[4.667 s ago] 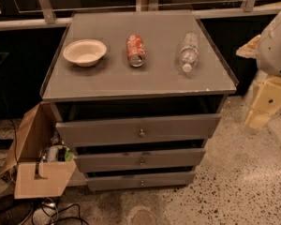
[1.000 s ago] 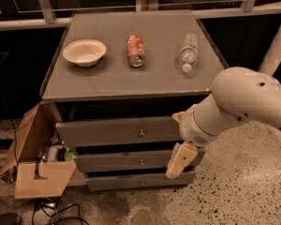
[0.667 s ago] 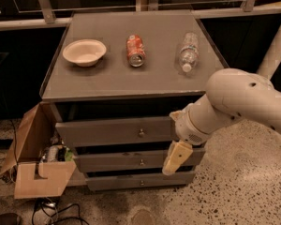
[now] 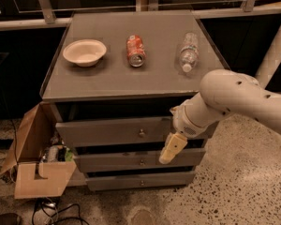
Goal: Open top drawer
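1. The gripper (image 4: 170,149) hangs at centre right of the frame. It is in front of the lower edge of the top drawer (image 4: 107,131) and points down and to the left. It is released; if it were clenched it would bump the knob rather than take hold of it.
2. The top drawer sits at the middle of the frame, just under the cabinet top (image 4: 107,81), and looks shut or nearly so. Its brass knob (image 4: 141,133) is just to the left of the gripper and slightly above its tip. If we close from here we would likely grab air or only the edge of the front.
3. The gripper's tip overlaps the middle drawer (image 4: 126,161). We judge that a low reach could catch that drawer's knob (image 4: 142,162) and open the wrong one.
4. The knob is small and round, so a shallow or off-centre hold could slip off once we pull.
5. A pull that is not straight out could jam the wide drawer on its runners or rock the cabinet. The can (image 4: 136,50) and the bottle (image 4: 188,52) both lie on their sides on top and could roll, though the bowl (image 4: 84,52) seems steadier.
6. The arm's bulky forearm (image 4: 234,100) hides the drawer's right end, so we would not see contact there.
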Available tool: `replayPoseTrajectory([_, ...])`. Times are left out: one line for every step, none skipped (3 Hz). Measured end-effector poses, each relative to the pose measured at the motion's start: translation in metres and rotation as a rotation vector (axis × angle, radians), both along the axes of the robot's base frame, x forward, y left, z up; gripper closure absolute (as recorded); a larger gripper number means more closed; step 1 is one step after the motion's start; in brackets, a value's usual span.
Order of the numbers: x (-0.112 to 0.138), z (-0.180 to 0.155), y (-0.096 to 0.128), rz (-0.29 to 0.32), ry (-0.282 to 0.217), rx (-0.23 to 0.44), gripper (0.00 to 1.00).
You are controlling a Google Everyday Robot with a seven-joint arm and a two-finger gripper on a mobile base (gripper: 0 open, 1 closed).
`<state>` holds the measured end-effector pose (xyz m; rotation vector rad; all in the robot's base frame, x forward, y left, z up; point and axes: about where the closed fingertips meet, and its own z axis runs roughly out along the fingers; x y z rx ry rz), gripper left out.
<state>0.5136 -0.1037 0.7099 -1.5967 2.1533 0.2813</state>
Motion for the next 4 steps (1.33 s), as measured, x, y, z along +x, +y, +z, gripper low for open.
replayPoseTrajectory([0.009,-0.020,-0.009,-0.029,0.027,-0.013,0.00])
replayPoseTrajectory([0.021,-0.028,-0.024,-0.054,0.030,-0.026,0.00])
replayPoseTrajectory([0.038,-0.015,-0.037,-0.064,-0.010,-0.043,0.00])
replayPoseTrajectory([0.038,-0.015,-0.037,-0.064,-0.010,-0.043,0.00])
